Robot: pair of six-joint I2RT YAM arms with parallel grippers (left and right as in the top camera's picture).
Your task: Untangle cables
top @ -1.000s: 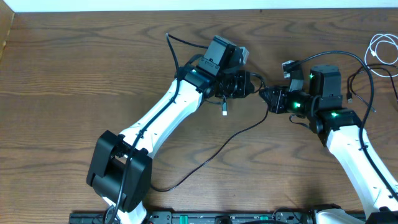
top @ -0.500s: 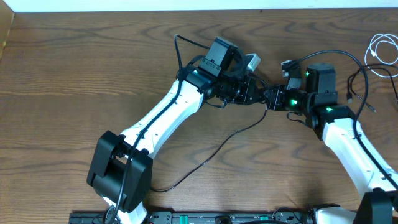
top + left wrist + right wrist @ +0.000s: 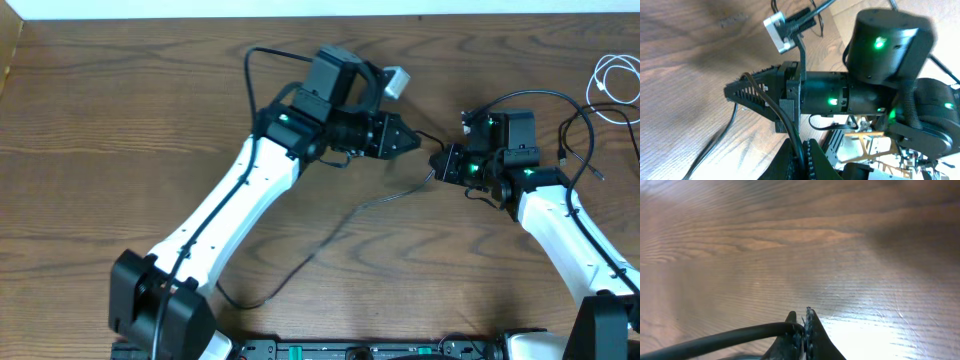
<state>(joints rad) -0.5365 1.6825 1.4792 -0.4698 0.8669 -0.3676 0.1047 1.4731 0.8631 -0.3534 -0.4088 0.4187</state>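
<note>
A thin black cable (image 3: 380, 199) runs from between my two grippers down across the wooden table toward the front left. My left gripper (image 3: 404, 135) is shut on it; in the left wrist view the cable (image 3: 781, 107) rises out of the closed jaws (image 3: 803, 161). My right gripper (image 3: 440, 162) faces the left one a short gap away and is shut on the same cable; in the right wrist view the cable (image 3: 715, 339) leaves the closed jaws (image 3: 802, 325) to the left. The right gripper's fingers also show in the left wrist view (image 3: 747, 95).
A coiled white cable (image 3: 617, 78) lies at the table's far right edge. A loose black cord (image 3: 597, 145) loops beside the right arm. The table's back edge meets a white wall.
My left arm has risen, opening a gap between the grippers. The black cable's slack on the table has shifted left. The right gripper moved down.
</note>
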